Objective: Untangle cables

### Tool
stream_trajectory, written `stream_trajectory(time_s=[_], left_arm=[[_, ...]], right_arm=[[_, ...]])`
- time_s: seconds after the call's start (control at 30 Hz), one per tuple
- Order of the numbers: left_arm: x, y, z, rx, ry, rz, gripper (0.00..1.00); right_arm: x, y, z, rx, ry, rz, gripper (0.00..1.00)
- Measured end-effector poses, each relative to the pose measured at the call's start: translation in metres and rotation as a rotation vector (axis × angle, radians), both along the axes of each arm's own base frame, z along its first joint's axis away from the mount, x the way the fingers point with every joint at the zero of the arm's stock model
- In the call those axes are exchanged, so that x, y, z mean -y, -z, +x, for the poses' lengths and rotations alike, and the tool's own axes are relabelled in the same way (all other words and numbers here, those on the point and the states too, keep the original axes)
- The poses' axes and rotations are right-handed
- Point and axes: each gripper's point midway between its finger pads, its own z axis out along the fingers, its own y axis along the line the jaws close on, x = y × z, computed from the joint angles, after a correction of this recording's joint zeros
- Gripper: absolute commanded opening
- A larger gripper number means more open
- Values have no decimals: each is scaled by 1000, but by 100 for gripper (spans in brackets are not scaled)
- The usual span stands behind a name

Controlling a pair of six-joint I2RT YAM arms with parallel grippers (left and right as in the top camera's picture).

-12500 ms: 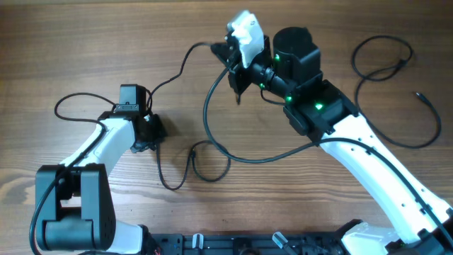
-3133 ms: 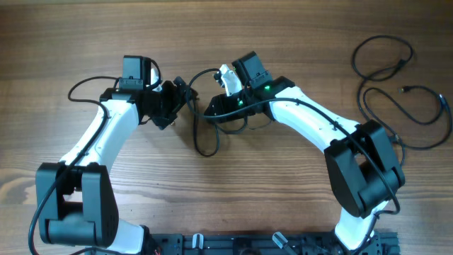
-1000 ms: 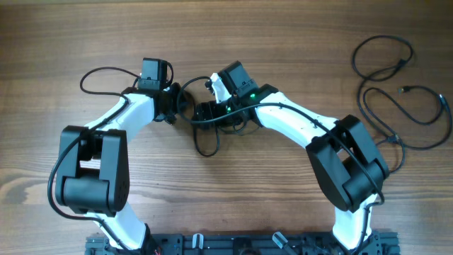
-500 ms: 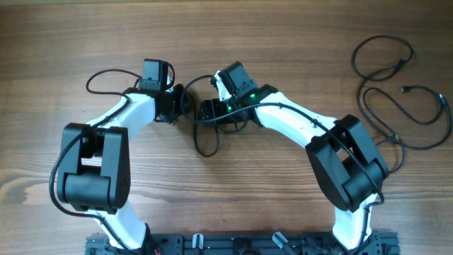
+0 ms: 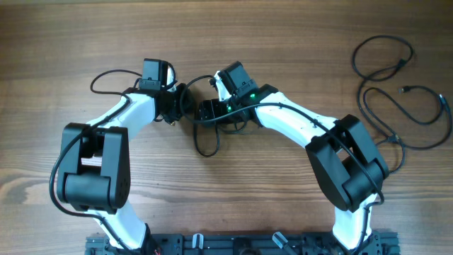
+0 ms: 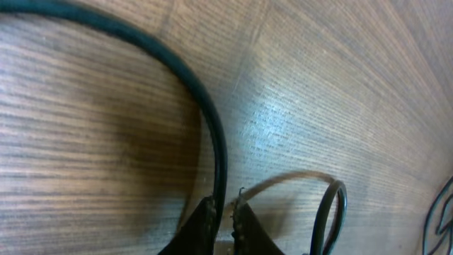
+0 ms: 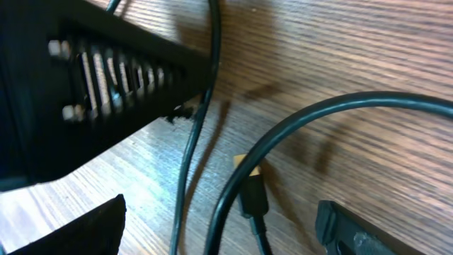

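A thin black cable [image 5: 207, 145] runs between my two grippers at the table's middle and hangs in a loop toward the front. My left gripper [image 5: 182, 106] is shut on one strand of the cable [image 6: 218, 152], which passes between the nearly touching fingertips of the left gripper [image 6: 223, 212]. My right gripper [image 5: 204, 113] sits right beside it. In the right wrist view the right gripper [image 7: 219, 227] stands open, with two cable strands [image 7: 190, 163] and a small plug [image 7: 253, 197] lying untouched between its fingers. Two more loose cables [image 5: 386, 62] lie at the far right.
The left gripper's black body [image 7: 99, 92] fills the upper left of the right wrist view, very close. A cable loop [image 5: 106, 73] trails left behind the left wrist. Another cable [image 5: 417, 117] curls near the right arm's elbow. The table is bare wood [image 5: 212, 205] in front.
The left gripper has edged slightly right toward the right gripper, dragging the trailing loop on the left with it. The right jaws have opened wide.
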Motion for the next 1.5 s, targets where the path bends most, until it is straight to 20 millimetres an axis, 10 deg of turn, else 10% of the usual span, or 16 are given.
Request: stream_trajectory(time_s=[0.47, 0.73, 1.5], left_arm=[[-2, 5, 6, 40, -5, 115, 40], [11, 9, 6, 50, 26, 123, 5], [4, -4, -4, -38, 27, -155, 4]], right_arm=[[-4, -3, -1, -1, -12, 26, 89], [-4, -3, -1, -1, -12, 26, 88], [1, 1, 1, 4, 4, -6, 88]])
